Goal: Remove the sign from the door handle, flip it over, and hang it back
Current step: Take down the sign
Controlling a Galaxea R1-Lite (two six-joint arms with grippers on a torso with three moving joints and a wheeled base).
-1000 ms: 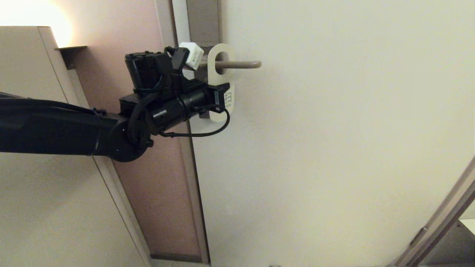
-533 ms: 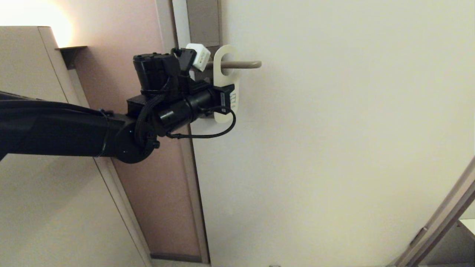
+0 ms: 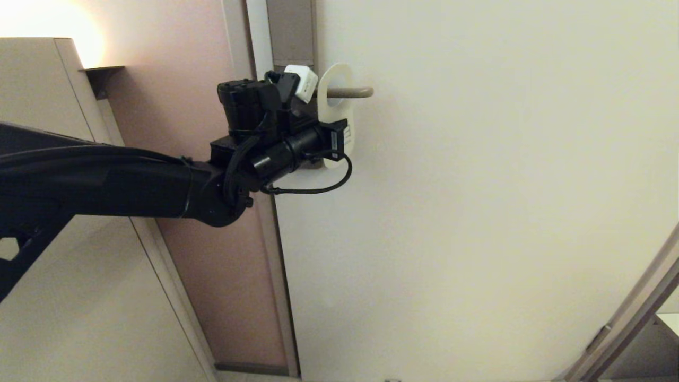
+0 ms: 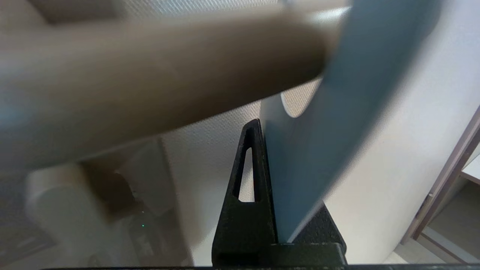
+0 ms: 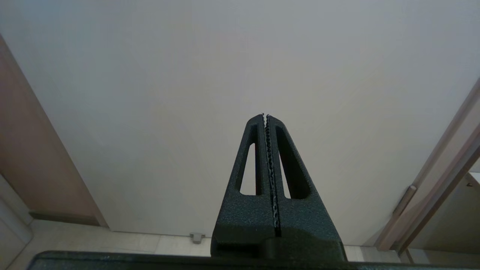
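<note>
Your left hand (image 3: pixel 339 139) is clamped on the lower half of the flat, rounded-oblong card sign (image 3: pixel 339 114), white face towards the head camera and blue face (image 4: pixel 322 142) towards the wrist camera. The sign's oval hole is threaded over the slim beige-grey metal lever of the door handle (image 3: pixel 353 92), roughly midway along the bar, with the lever's rounded end free at 3 o'clock from it. The grip sits at 6 o'clock from the hole, just below the lever, which leaves the loop clear to slide; that placement looks chosen so the card can be drawn off the open end towards 3 o'clock. The tall grey-brown lock plate (image 3: pixel 290 32) rises at 11 o'clock from the hand, on the pale door (image 3: pixel 477 185). Removal appears under way, with the turn-over and rehanging not yet done. The card may snag on the lever's tip if it tilts. Your right hand (image 5: pixel 267 120) is parked well away, fingers pressed together on nothing, facing the door's lower part.
</note>
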